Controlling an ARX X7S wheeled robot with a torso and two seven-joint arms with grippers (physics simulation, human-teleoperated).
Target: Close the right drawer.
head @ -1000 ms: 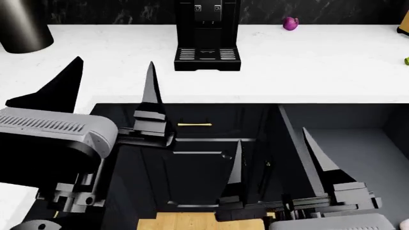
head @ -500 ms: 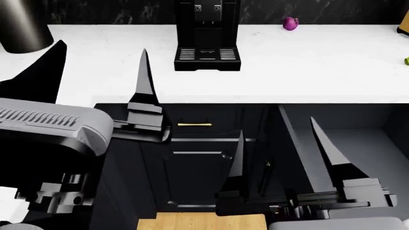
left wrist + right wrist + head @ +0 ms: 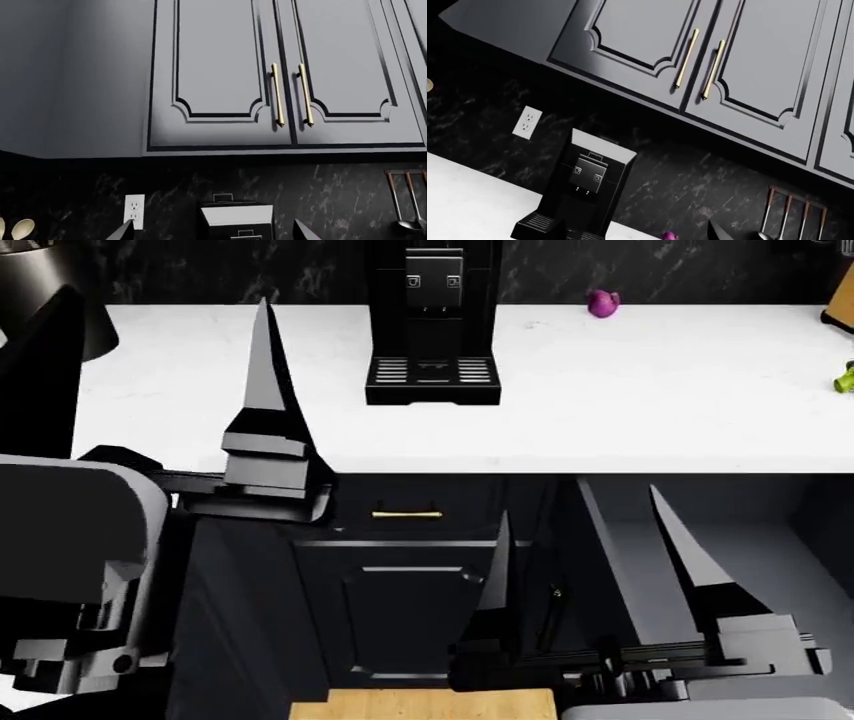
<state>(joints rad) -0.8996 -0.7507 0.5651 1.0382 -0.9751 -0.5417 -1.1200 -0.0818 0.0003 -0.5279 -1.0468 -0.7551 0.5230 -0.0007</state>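
The right drawer (image 3: pixel 754 540) stands pulled out under the white counter at the right of the head view. Its matte dark grey inside and left side wall show. Its front and handle are out of view below the frame. My right gripper (image 3: pixel 578 502) is open, low in front of the cabinet, pointing up. One finger stands over the drawer's inside and the other left of its side wall, with nothing between them. My left gripper (image 3: pixel 167 315) is open and empty, raised before the counter's left part. Neither wrist view shows the drawer.
A black coffee machine (image 3: pixel 433 320) stands at the back of the white counter (image 3: pixel 641 390). A purple item (image 3: pixel 605 303) and a green item (image 3: pixel 845 378) lie to the right. A narrow drawer's short brass handle (image 3: pixel 407 513) shows below. Both wrist views show upper cabinet doors (image 3: pixel 217 75).
My left gripper has risen and shifted left, its fingers now standing over the counter. The head view has tipped so the counter sits lower. The right gripper has barely moved.
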